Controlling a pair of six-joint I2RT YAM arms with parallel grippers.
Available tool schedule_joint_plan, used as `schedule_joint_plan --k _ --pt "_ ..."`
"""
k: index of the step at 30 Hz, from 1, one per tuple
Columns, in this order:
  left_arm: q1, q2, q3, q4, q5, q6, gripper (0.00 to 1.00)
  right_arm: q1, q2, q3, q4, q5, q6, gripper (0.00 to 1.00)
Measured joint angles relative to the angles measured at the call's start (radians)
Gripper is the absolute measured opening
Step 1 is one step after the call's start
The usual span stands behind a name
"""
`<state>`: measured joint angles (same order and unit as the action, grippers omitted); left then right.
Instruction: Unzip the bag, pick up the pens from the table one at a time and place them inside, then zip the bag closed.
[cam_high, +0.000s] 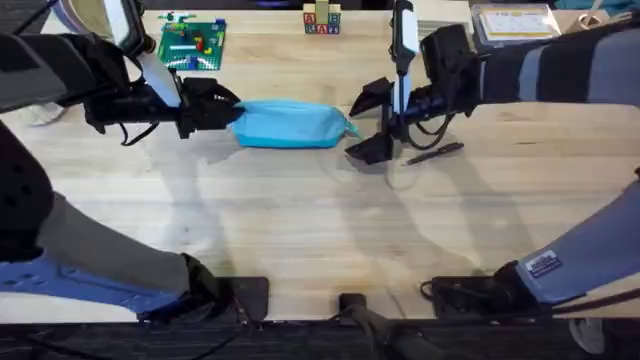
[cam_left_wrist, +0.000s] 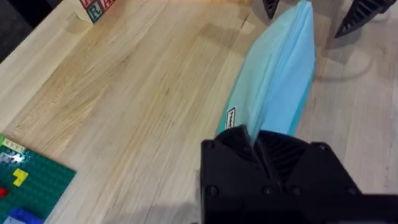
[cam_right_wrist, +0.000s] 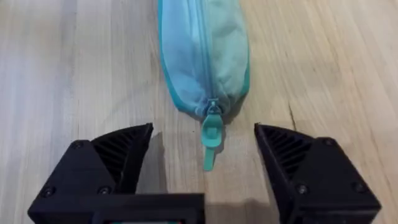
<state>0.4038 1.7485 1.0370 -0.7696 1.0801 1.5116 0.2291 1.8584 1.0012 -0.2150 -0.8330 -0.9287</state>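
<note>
The light blue bag (cam_high: 288, 124) lies lengthwise on the table (cam_high: 300, 220), zipper closed. My left gripper (cam_high: 228, 108) is shut on the bag's left end; in the left wrist view its fingers (cam_left_wrist: 261, 146) pinch the blue fabric (cam_left_wrist: 280, 68). My right gripper (cam_high: 368, 122) stands open at the bag's right end. In the right wrist view the teal zipper pull (cam_right_wrist: 211, 135) lies between the two spread fingers (cam_right_wrist: 118, 152), touching neither. A dark pen (cam_high: 436, 152) rests on the table just right of my right gripper.
A green baseplate (cam_high: 193, 44) with small bricks sits at the back left, also seen as a green plate (cam_left_wrist: 28, 186) in the left wrist view. Lettered blocks (cam_high: 321, 20) stand at the back centre and a tray (cam_high: 515, 22) at the back right.
</note>
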Motion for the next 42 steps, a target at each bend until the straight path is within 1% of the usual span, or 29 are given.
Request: schedule_joint_plan --k 8,18,28,38,42 --pt "0.000 0.000 0.000 0.000 0.000 0.000 0.042 0.000 0.005 0.000 0.020 0.000 0.000 0.994" --pt "0.000 0.000 0.000 0.000 0.000 0.000 0.042 0.000 0.005 0.000 0.028 0.000 0.000 0.943" --pt "0.000 0.000 0.000 0.000 0.000 0.000 0.042 0.000 0.006 0.000 0.030 0.000 0.000 0.927" --pt "0.000 0.000 0.000 0.000 0.000 0.000 0.042 0.000 0.037 0.000 0.044 -0.002 0.000 0.904" --pt "0.000 0.000 0.000 0.000 0.000 0.000 0.042 0.000 0.037 0.000 0.070 -0.002 0.004 0.865"
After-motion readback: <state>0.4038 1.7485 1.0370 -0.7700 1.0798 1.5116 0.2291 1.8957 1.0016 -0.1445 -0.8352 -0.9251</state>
